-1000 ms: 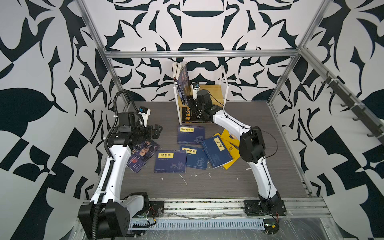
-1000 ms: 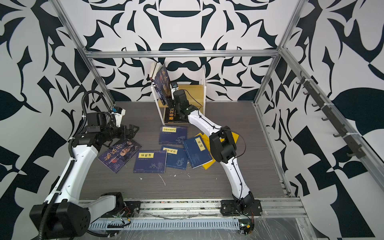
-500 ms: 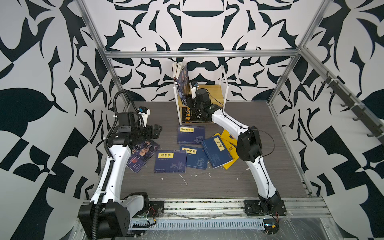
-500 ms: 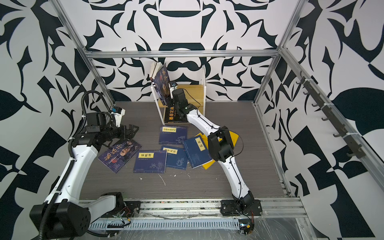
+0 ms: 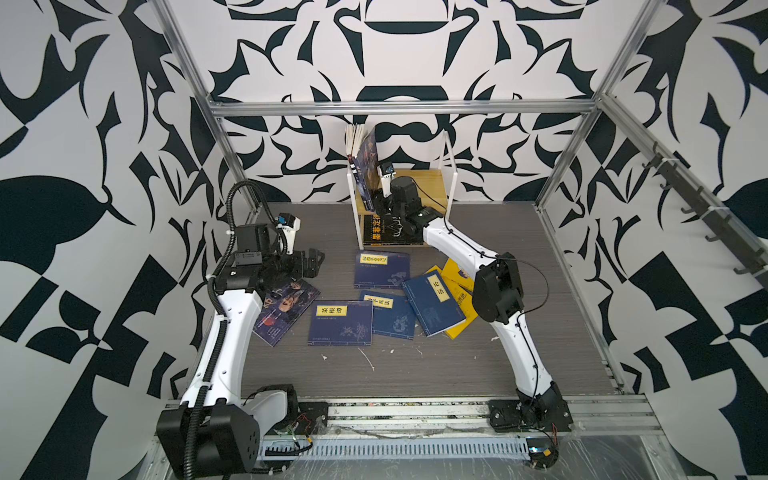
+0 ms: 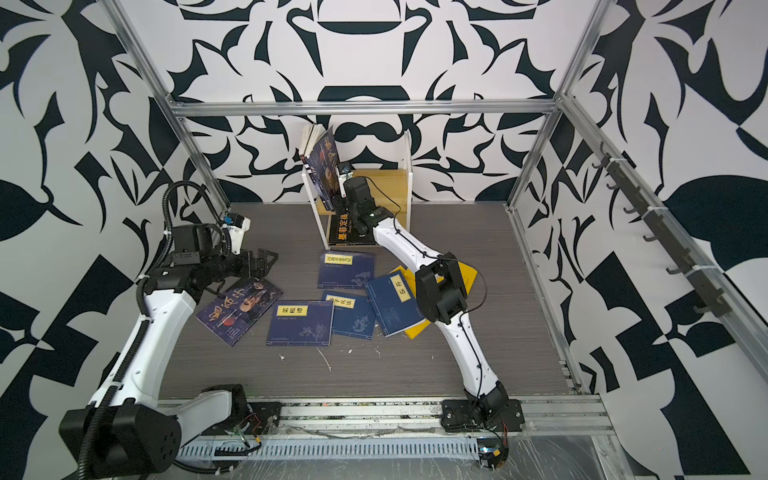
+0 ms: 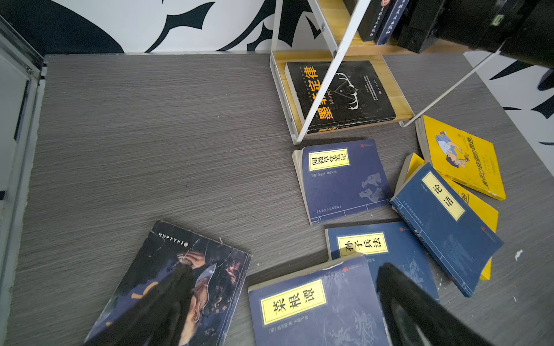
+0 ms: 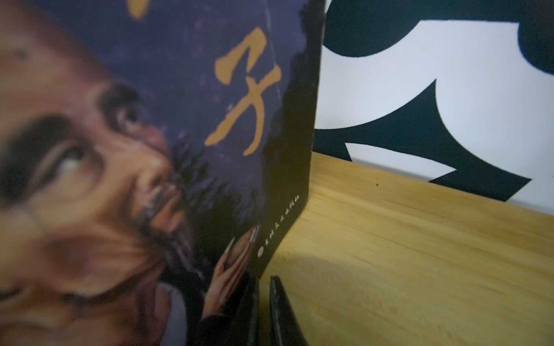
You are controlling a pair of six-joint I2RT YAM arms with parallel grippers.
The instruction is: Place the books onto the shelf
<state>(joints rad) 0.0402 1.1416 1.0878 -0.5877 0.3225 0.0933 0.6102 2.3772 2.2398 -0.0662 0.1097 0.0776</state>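
Note:
The shelf [image 5: 432, 178] stands at the back, with books upright at the left end of its upper board. The outermost is a dark blue portrait book [image 8: 150, 119], which leans on the others. My right gripper [image 8: 263, 287] sits at that book's lower corner. Its jaws are a thin gap apart, and the wooden board [image 8: 404, 254] shows between them. Several navy books [image 5: 340, 322] and two yellow books [image 5: 459, 274] lie flat on the table. A second portrait book [image 5: 286, 309] lies at the left. My left gripper [image 7: 286, 269] hovers open above it, holding nothing.
A black book with a yellow title [image 5: 386, 230] lies flat on the shelf's lower board. White paper scraps [image 5: 368, 359] dot the grey table in front of the books. Aluminium frame posts [image 5: 557, 174] and patterned walls close in the table.
My right gripper's jaws have parted slightly at the upright portrait book, and that arm's elbow has shifted a little. The left arm and the books on the table have not moved.

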